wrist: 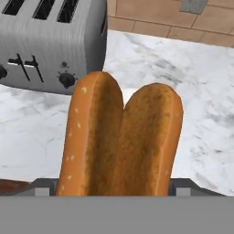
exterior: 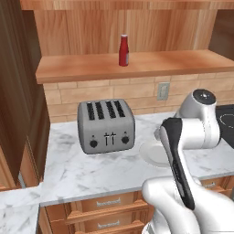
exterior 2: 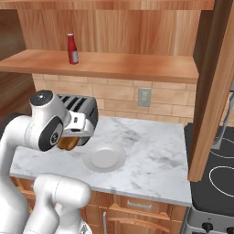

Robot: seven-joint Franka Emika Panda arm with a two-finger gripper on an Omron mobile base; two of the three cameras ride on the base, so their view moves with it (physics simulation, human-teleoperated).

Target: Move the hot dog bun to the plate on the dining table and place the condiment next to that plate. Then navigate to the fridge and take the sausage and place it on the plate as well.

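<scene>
I'm holding the soft, light orange-brown split hot dog bun point(wrist: 122, 141) with jaws clamping its sides wide; grey metal toaster point(wrist: 52, 43) sitting at eleven o'clock.

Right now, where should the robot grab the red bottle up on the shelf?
Probably around the wide red body of the condiment, below its narrower neck, coming in level from the front. It stands upright on the wooden shelf with the wood wall close behind, so the front and sides are the open way in, and the straight body gives the fingers more to press on than the small cap.
</scene>
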